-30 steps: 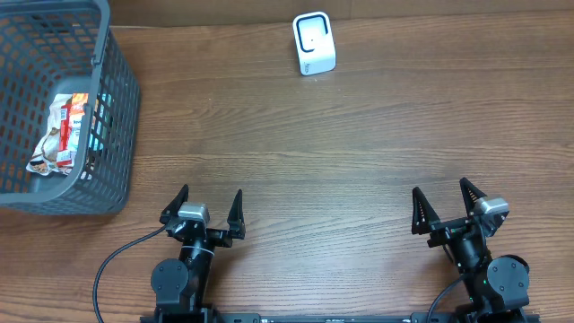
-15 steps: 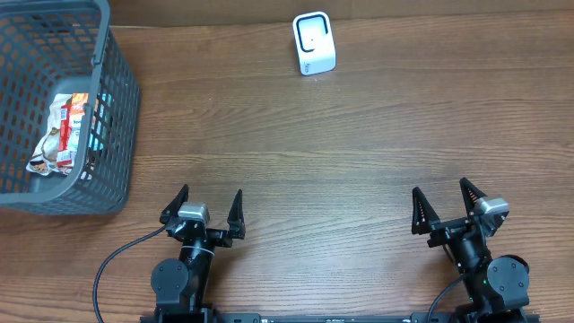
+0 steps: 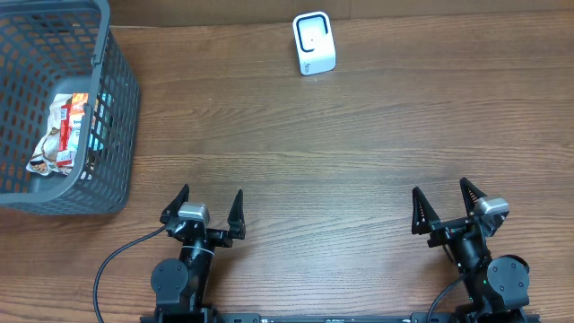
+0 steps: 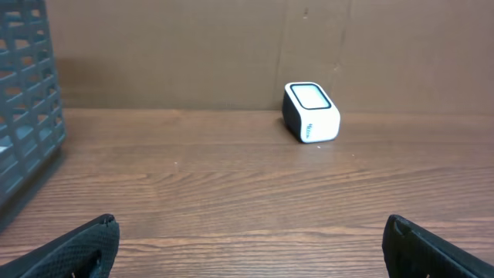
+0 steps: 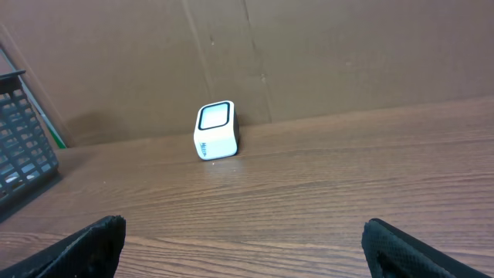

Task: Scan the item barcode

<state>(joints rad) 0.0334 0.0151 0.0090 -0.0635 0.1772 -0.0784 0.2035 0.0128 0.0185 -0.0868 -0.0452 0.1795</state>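
A white scanner [image 3: 314, 43] with a black-rimmed face, a dark grey lattice basket [image 3: 121, 99], a white, red and orange packet [image 3: 61, 135], a brown wood-grain table [image 3: 359, 144] and a plain tan cardboard wall [image 4: 193, 46].

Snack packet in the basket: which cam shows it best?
Overhead: the snack packet lies unobstructed inside the grey basket. Both wrist views catch only the basket's mesh wall at their left edge; no packet can be made out.
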